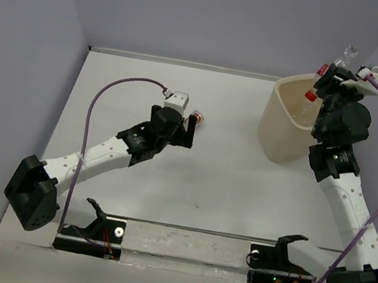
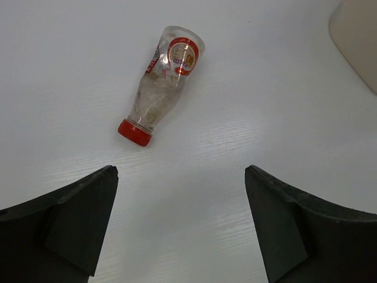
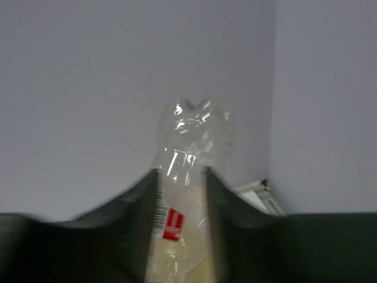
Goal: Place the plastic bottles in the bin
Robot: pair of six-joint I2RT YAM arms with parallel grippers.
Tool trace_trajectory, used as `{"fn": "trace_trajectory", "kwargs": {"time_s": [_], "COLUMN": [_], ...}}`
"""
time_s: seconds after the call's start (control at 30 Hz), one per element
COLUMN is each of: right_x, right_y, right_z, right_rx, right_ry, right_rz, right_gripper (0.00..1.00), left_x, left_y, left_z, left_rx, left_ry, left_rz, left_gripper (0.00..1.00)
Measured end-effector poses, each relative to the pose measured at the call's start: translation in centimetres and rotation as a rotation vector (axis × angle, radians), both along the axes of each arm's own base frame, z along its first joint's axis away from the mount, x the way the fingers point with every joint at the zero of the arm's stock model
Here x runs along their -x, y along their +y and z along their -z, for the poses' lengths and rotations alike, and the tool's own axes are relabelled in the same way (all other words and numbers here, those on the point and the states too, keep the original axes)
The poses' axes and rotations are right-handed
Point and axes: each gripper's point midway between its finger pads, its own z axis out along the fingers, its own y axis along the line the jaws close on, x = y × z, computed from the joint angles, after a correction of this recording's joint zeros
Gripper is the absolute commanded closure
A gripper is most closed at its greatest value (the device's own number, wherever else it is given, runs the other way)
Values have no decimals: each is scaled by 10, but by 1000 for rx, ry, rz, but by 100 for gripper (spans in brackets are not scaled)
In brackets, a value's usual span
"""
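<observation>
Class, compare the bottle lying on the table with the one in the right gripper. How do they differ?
The table bottle lies on its side, free; the held bottle stands clamped between the right gripper's fingers, raised in the air. The table bottle looks intact; the held bottle looks crumpled. Both are clear plastic.

white table (image 1: 224, 192), one red-capped bottle (image 2: 162, 88) on its side, beige bin (image 1: 282, 132) upright at far right
</observation>
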Motion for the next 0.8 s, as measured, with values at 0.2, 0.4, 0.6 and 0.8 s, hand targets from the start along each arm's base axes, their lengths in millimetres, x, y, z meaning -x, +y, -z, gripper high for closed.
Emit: {"fn": "trace_trajectory", "kwargs": {"time_s": [0.2, 0.4, 0.6, 0.8], "right_x": [-39, -34, -15, 7], "right_y": [-43, -42, -10, 20], "right_z": [72, 92, 69, 45], "right_rx": [36, 8, -52, -87], "right_ry": [214, 282, 214, 137], "right_rz": [156, 125, -85, -278], "right_gripper": [10, 4, 6, 9], "left_x": [-25, -47, -62, -76], "left_y": [-23, -35, -42, -43], "left_z": [35, 76, 103, 126], "left_rx": [-109, -248, -333, -389], "left_ry": [7, 21, 29, 39], "left_rz": [18, 61, 83, 75], "left_gripper": [1, 1, 1, 9]}}
